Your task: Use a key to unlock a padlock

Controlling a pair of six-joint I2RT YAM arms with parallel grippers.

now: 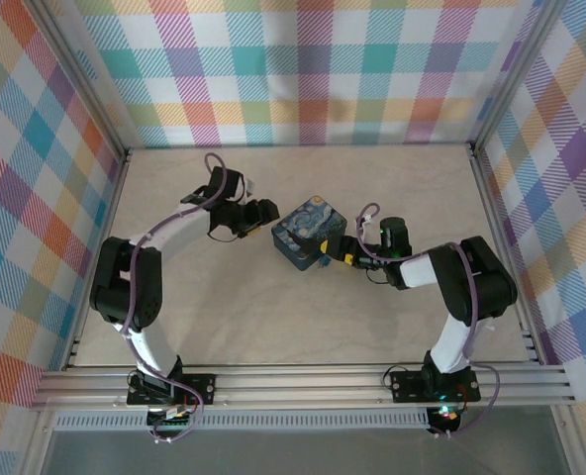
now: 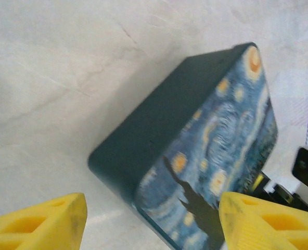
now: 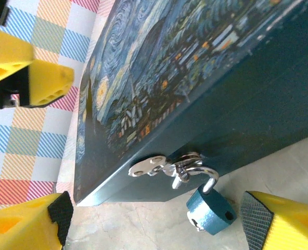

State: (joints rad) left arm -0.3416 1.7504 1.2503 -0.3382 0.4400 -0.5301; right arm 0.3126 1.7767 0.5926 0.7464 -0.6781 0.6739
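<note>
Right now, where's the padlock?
In the right wrist view, the padlock hangs by its shackle from the silver hasp on the side of the painted tin, between the open fingers of the right gripper.

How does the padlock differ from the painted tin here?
The padlock is tiny; the tin dwarfs it. The padlock body is plain teal metal; the tin lid carries a swirling night-sky painting. The padlock hangs tilted from the clasp; the tin sits on the table. Both are bluish.
</note>
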